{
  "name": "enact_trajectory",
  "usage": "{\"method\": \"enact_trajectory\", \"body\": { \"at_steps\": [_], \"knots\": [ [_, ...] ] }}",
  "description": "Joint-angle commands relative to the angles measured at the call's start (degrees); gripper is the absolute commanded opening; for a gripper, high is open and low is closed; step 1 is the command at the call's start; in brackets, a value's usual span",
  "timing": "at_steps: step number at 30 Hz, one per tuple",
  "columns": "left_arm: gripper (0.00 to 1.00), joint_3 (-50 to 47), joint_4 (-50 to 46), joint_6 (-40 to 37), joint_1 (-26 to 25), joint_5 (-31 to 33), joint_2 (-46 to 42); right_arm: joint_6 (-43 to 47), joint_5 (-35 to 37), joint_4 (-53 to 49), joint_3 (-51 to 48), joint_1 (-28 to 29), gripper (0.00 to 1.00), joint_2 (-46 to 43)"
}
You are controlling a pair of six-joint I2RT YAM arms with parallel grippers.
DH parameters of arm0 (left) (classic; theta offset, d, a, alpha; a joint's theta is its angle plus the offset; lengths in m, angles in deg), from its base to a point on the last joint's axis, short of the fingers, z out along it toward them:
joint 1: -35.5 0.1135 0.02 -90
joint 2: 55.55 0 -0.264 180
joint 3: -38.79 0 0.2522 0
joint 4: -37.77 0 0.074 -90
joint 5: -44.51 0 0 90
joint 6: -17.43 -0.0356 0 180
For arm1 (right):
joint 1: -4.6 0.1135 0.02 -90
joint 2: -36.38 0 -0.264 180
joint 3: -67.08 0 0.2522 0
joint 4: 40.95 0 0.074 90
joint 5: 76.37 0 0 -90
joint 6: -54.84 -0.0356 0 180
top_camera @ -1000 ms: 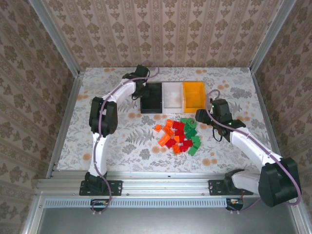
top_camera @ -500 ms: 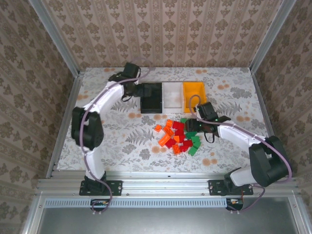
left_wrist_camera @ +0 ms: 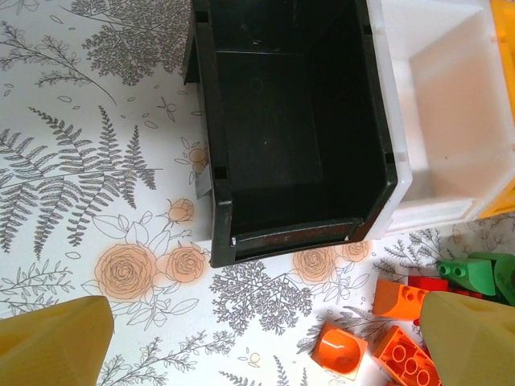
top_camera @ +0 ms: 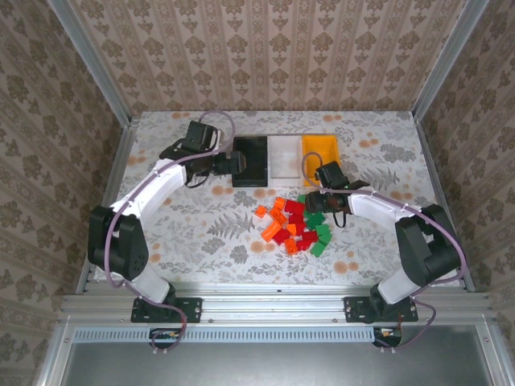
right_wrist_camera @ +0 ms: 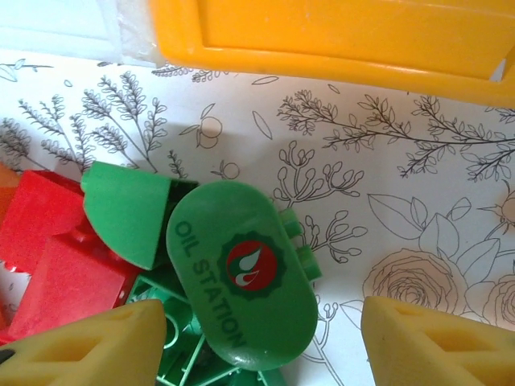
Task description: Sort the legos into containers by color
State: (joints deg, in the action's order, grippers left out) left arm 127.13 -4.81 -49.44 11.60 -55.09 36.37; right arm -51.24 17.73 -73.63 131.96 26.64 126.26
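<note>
The left gripper (left_wrist_camera: 261,346) is held by the black bin (left_wrist_camera: 290,137), spread wide; the right gripper (right_wrist_camera: 265,346) is set astride a green brick (right_wrist_camera: 241,273), fingers (right_wrist_camera: 438,342) parted.

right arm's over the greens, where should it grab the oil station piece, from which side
Likely its two long edges, from above: the oval OIL STATION piece lies face up atop other green bricks, its narrow width roughly within the right tool.

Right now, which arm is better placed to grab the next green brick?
Right: the right pincer straddles the green OIL STATION piece, open around it. The left pincer, also open, is by the black bin, farther from it.
</note>
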Motion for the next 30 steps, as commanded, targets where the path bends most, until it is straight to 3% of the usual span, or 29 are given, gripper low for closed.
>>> {"method": "enact_trajectory", "body": {
  "at_steps": [1, 5, 18, 23, 30],
  "knots": [
    [0.99, -1.7, 3.2, 1.0, 0.3, -2.0, -2.2, 1.3, 1.7, -3.2, 2.7, 0.3, 0.66, 2.1],
    [0.99, -4.4, 5.8, 1.4, 0.4, -2.4, -3.0, 1.2, -0.4, -3.2, 3.5, 0.3, 0.66, 2.4],
    [0.99, -9.3, 10.4, 3.1, 0.7, -5.7, -3.2, -1.0, 2.8, -4.5, 3.5, -2.1, 0.6, 3.7],
    [0.99, -9.8, 11.1, 3.6, 0.7, -6.3, -3.5, -2.6, 3.1, -4.6, 3.0, -3.8, 0.52, 2.4],
    [0.99, -10.2, 11.2, 4.2, 0.6, -7.4, -3.9, -2.6, -1.4, -3.7, 3.6, -3.9, 0.67, 0.7]
  ]
}}
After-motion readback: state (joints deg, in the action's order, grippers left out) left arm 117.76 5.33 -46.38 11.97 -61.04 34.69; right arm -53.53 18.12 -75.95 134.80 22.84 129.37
